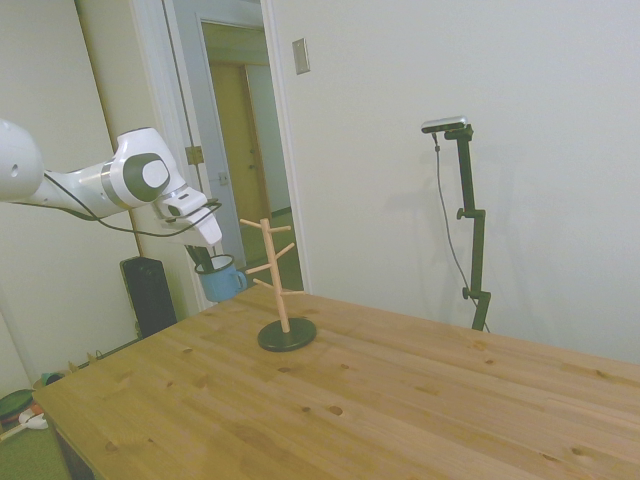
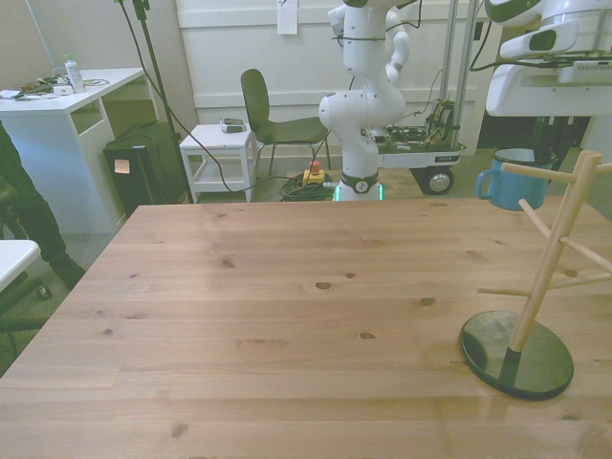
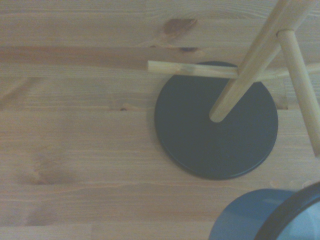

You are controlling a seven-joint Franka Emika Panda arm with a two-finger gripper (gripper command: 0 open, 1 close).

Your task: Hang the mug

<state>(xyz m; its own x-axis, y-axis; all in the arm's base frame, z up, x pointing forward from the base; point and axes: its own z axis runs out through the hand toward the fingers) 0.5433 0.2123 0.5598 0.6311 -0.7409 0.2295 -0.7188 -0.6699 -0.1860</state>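
Wooden bench (image 1: 400, 400) carries a pale wooden mug tree (image 1: 277, 290) on a round dark base, left of centre in the side view. My fingers (image 1: 203, 258) are closed on the small light-blue enamel mug (image 1: 221, 279), held in the air just left of the tree's pegs, apart from them.

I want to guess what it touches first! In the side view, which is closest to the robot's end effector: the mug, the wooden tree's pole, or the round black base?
1. mug: held in the end effector.
2. pole: just beside the mug.
3. black base: lowest, on the table.
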